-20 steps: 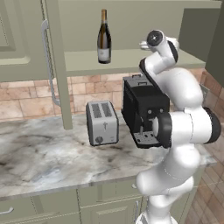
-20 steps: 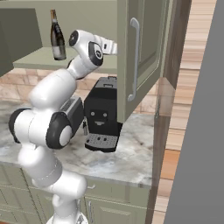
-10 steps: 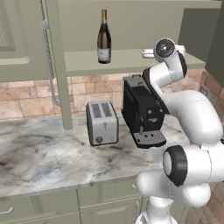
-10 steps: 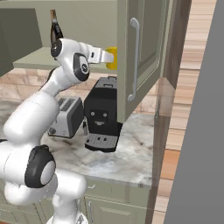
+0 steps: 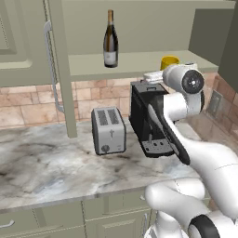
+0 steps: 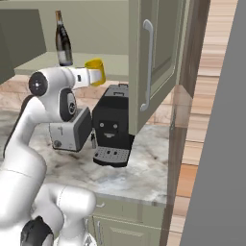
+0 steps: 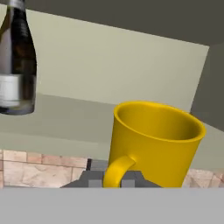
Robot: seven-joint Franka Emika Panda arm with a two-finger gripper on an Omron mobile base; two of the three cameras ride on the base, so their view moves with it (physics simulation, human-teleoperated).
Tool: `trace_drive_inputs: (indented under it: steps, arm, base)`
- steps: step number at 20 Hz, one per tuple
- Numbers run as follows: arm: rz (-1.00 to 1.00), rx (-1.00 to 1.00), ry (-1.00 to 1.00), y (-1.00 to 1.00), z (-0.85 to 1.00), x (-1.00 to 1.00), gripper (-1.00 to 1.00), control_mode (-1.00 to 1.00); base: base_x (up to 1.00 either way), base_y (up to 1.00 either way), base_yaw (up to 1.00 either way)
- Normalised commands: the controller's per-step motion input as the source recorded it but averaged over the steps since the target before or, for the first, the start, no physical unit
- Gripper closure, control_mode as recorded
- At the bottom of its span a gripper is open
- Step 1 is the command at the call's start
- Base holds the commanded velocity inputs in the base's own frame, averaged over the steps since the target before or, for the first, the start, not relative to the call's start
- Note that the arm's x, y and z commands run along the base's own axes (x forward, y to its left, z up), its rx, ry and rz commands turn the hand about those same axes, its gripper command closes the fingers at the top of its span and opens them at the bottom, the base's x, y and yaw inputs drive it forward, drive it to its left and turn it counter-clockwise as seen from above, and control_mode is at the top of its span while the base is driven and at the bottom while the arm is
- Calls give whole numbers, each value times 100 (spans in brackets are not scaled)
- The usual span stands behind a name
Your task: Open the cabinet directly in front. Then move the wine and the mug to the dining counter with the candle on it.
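Note:
The sage-green cabinet (image 6: 154, 62) stands open, its left door (image 5: 58, 69) swung wide. On its shelf (image 5: 135, 64) the wine (image 5: 110, 42) stands upright, a dark bottle with a pale label, also seen as the wine (image 6: 63, 42) and wine (image 7: 16, 65). My gripper (image 6: 88, 77) is shut on the yellow mug (image 6: 96, 71), which hangs at the shelf's front edge above the coffee machine. In the hand view the mug (image 7: 153, 140) is close, handle towards me, and my fingertips show low on either side of the handle. The mug (image 5: 169, 61) peeks over my hand. The dining counter and the candle are out of view.
A silver toaster (image 5: 108, 130) and a black coffee machine (image 5: 148, 116) stand on the marble worktop (image 5: 46, 167) under the shelf, against a brick wall. The right cabinet door (image 6: 144, 91) juts out beside my hand. Low green cabinets run below the worktop.
My hand has come down and back from the shelf, carrying the mug with it. The wine stands where it was.

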Motion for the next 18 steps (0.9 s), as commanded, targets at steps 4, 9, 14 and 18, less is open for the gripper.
trace_drive_inputs:
  steps: [4,9,14,18]
  arm:
    - [33,-5,-6,29,0,-96,100,-100]
    - [13,0,-1,0,2,-21,100,-100]
    - [0,0,0,0,0,0,100,-100]
    - [0,0,0,0,0,0,100,-100]
  base:
    - [0,0,0]
    - [0,0,0]
    - [0,0,0]
    - [0,0,0]
